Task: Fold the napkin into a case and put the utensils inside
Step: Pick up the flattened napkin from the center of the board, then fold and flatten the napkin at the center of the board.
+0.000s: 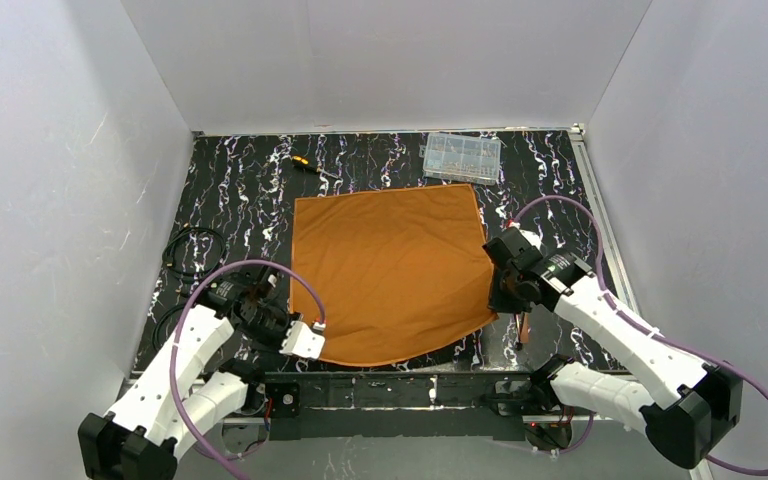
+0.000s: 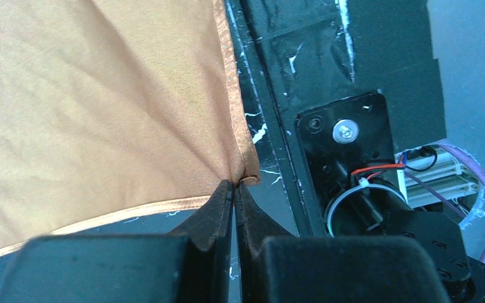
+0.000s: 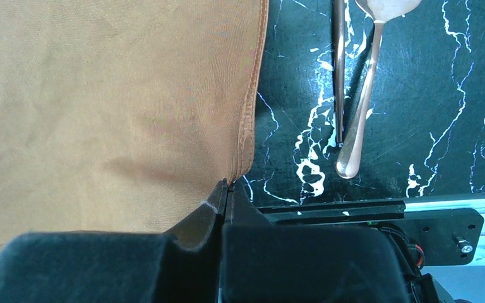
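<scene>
Rust-orange square cloth napkin [image 1: 390, 270] is lying spread flat in the middle of the black white-veined desk [image 1: 230, 190]. No fold in it yet, so I'm reading this as the first fold starting. Left fingers [image 2: 226, 201] are clenched on the napkin's 7 o'clock corner, pinching right at the hem. Right fingers [image 3: 235, 201] are clenched on the 5 o'clock corner the same way. To do it well, both arms should be lifting together just enough to clear the desk and carrying the near edge toward 12 o'clock at a matched pace. The hem needs keeping taut between the two pinches so the middle isn't sagging or dragging, then laying down square with the side hems lining up before letting go. Both grips are shallow, corner tips only, so slipping is the risk; any jerk could be pulling cloth out. Slim copper-coloured metal utensils [image 3: 360, 95] are lying on the desk just beside the napkin's 3 o'clock edge, not touching it, so the right arm should be swinging clear of them. Hard to make out: the right wrist view is cutting off their heads. One looks like a spoon, the other is only a thin shaft, and I can't tell type or count. From overhead the right arm is covering most of them.
</scene>
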Motion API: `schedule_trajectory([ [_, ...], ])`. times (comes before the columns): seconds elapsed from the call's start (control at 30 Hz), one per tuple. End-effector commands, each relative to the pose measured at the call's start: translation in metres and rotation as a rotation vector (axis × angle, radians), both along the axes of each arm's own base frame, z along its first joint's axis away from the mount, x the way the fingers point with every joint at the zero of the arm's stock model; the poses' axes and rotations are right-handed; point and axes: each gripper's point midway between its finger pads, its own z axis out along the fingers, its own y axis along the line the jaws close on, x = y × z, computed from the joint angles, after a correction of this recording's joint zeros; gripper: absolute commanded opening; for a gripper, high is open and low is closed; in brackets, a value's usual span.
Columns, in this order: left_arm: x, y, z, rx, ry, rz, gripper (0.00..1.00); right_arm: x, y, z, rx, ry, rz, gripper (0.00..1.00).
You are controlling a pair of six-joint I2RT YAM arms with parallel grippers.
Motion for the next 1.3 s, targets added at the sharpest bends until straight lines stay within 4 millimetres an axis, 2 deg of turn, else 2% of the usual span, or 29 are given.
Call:
schedule_trajectory([
  [0.0, 0.014, -0.003, -0.001, -0.002, -0.037, 0.072, 0.00, 0.010, 0.003, 0.014, 0.000, -0.031, -0.002, 0.01],
  [0.13, 0.048, -0.013, 0.009, -0.035, -0.142, 0.132, 0.00, 0.035, 0.014, 0.025, -0.010, -0.080, 0.015, 0.01],
  [0.33, 0.079, -0.020, 0.027, -0.059, -0.106, 0.242, 0.00, 0.073, 0.027, 0.038, -0.009, -0.160, -0.004, 0.01],
  [0.63, 0.149, -0.007, 0.042, -0.139, -0.239, 0.409, 0.00, 0.125, 0.017, 0.042, 0.008, -0.242, -0.050, 0.01],
  [0.9, 0.191, -0.006, 0.047, -0.153, -0.353, 0.457, 0.00, 0.163, 0.028, 0.046, 0.057, -0.264, -0.052, 0.01],
  [1.13, 0.224, 0.008, 0.044, -0.128, -0.434, 0.569, 0.00, 0.196, 0.031, 0.048, 0.079, -0.278, -0.083, 0.01],
  [1.27, 0.239, 0.013, 0.044, -0.123, -0.468, 0.609, 0.00, 0.215, 0.031, 0.043, 0.078, -0.269, -0.090, 0.01],
])
